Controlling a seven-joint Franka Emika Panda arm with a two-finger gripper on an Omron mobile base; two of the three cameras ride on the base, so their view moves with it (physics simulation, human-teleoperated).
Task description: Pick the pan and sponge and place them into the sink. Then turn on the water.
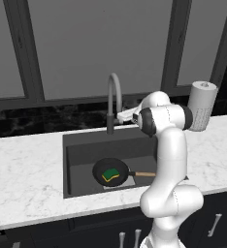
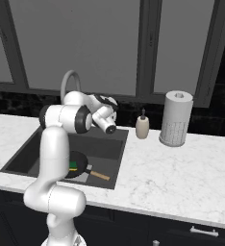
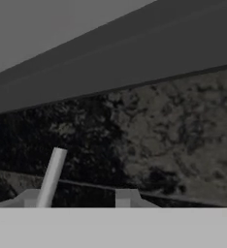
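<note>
Along the back wall ran tall grey window panels in dark frames, over a dark marbled backsplash and a white marble counter [image 1: 28, 179] with dark cabinet fronts below. Set into the counter was the dark grey sink [image 1: 81, 150], and on its floor lay the pan [image 1: 110, 173], round and black, near the front wall of the basin. Its wooden handle [image 1: 144, 174] defined the long axis, which ran roughly parallel to the counter's front edge, the handle pointing toward the robot's right. Inside the pan rested the sponge [image 1: 110, 174], green face up with a yellow edge showing. Behind the basin rose the faucet [image 1: 113, 97], a grey gooseneck on a dark base; no stream could be made out beneath it. To the right of the sink stood a soap bottle [image 2: 142, 127] and, farther right, a paper towel roll [image 2: 176, 119], both upright near the backsplash. Raised above the basin's rear edge and close beside the faucet was the gripper [image 3: 81, 197]; in the hand view its two tips stood apart with a pale grey bar [image 3: 51, 177] rising at the left tip, and whether they pinched it could not be told.
</note>
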